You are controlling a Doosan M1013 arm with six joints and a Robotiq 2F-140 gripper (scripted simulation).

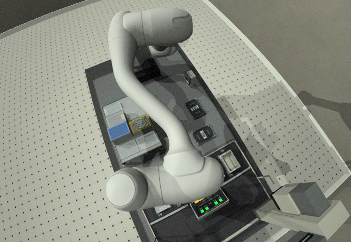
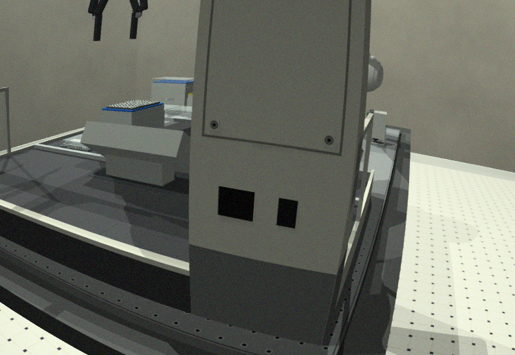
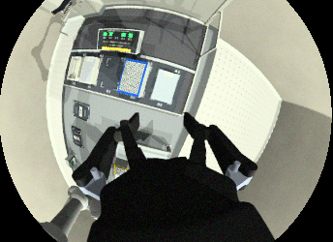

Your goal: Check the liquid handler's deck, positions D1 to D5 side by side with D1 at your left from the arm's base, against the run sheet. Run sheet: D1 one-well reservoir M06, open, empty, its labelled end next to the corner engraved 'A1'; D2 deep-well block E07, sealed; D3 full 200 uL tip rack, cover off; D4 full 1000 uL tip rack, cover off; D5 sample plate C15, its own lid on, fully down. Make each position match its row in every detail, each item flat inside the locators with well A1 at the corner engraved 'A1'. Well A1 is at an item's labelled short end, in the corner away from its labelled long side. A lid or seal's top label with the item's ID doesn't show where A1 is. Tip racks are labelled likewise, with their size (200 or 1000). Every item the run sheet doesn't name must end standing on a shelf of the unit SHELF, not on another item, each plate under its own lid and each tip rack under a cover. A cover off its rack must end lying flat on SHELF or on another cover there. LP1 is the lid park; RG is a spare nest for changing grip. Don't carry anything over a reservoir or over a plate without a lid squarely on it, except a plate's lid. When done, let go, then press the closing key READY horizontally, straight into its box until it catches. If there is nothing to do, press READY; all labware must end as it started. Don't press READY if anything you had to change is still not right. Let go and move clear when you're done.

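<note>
My gripper (image 2: 115, 25) hangs high above the deck with its fingers apart and nothing between them; it also shows in the wrist view (image 3: 162, 127). Below it in the wrist view lie a blue-rimmed tip rack (image 3: 135, 76) with its cover off and a white plate (image 3: 165, 86) side by side on the deck. The same rack shows in the exterior view (image 2: 131, 105). An open, empty one-well reservoir (image 1: 229, 162) sits at the deck's right end. The arm hides most of the other deck positions; a plate's edge (image 1: 162, 208) shows under the elbow.
The shelf unit holds a blue-covered rack (image 1: 118, 131), a yellow-rimmed rack (image 1: 139, 123) and two pale plates (image 1: 113, 113). Two dark nests (image 1: 195, 108) (image 1: 203, 134) lie beside the deck. The READY key box (image 1: 189, 77) stands near the arm's base. A panel with green lights (image 1: 209, 203) sits behind the deck.
</note>
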